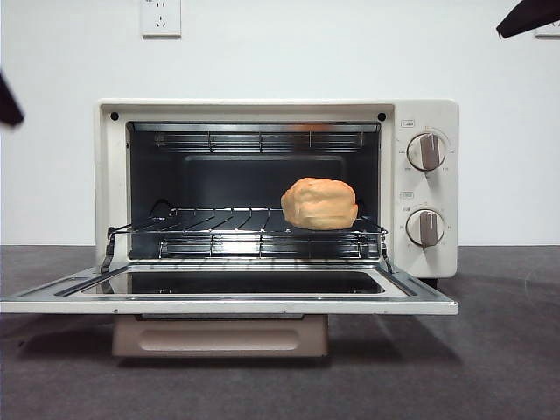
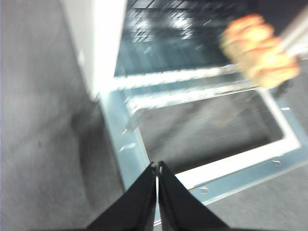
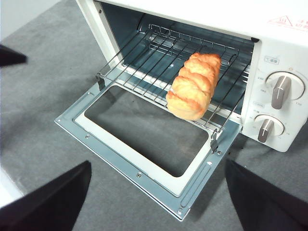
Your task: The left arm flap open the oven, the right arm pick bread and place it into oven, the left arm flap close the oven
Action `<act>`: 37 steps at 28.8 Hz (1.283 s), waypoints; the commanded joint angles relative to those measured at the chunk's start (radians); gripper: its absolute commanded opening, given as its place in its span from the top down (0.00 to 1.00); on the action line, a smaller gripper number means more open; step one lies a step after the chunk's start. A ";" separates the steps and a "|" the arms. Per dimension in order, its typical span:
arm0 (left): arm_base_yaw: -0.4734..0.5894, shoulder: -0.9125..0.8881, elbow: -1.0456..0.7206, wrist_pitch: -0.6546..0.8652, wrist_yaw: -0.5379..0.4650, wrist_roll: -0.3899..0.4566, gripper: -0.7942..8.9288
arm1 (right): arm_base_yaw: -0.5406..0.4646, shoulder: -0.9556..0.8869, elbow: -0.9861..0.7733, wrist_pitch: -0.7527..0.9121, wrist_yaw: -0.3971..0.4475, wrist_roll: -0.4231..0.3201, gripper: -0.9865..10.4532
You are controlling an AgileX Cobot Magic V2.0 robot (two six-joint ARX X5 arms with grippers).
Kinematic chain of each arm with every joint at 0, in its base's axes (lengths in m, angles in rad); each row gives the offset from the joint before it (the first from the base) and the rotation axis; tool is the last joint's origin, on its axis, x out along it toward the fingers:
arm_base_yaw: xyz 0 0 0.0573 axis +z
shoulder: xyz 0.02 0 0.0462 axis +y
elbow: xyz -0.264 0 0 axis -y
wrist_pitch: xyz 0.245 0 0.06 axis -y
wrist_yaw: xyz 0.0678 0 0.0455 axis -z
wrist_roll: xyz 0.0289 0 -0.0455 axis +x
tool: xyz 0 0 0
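Front view: we find the oven (image 1: 276,188) standing on the dark bench (image 1: 499,350) with its door (image 1: 227,293) dropped flat and level. The bread (image 1: 320,204) sits on the wire rack (image 1: 219,223), toward the side of the two knobs (image 1: 426,151). A black tip (image 1: 529,16) shows at one top corner, another (image 1: 9,103) at the opposite side edge.

Left wrist view: we see the left gripper (image 2: 157,180) with its jaws pressed together, empty, poised over the near rim of the door (image 2: 240,166). The picture is blurred; the bread (image 2: 260,50) shows on the rack.

Right wrist view: the right gripper (image 3: 159,192) hangs above the door (image 3: 144,154), jaws spread wide and empty. The bread (image 3: 194,85) lies lengthwise on the rack (image 3: 159,57).
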 commanded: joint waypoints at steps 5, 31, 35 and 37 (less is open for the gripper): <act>0.126 0.053 -0.156 0.200 0.128 -0.063 0.90 | 0.005 -0.010 0.018 -0.034 0.000 -0.011 0.53; 0.217 0.549 -0.231 0.523 0.317 -0.028 0.90 | 0.005 -0.010 0.018 -0.039 -0.003 0.004 0.53; 0.217 0.566 -0.231 0.537 0.353 -0.028 0.90 | 0.005 -0.010 0.018 -0.039 -0.002 0.004 0.53; 0.217 0.566 -0.231 0.546 0.383 -0.029 0.90 | 0.005 -0.010 0.018 -0.038 -0.001 0.004 0.53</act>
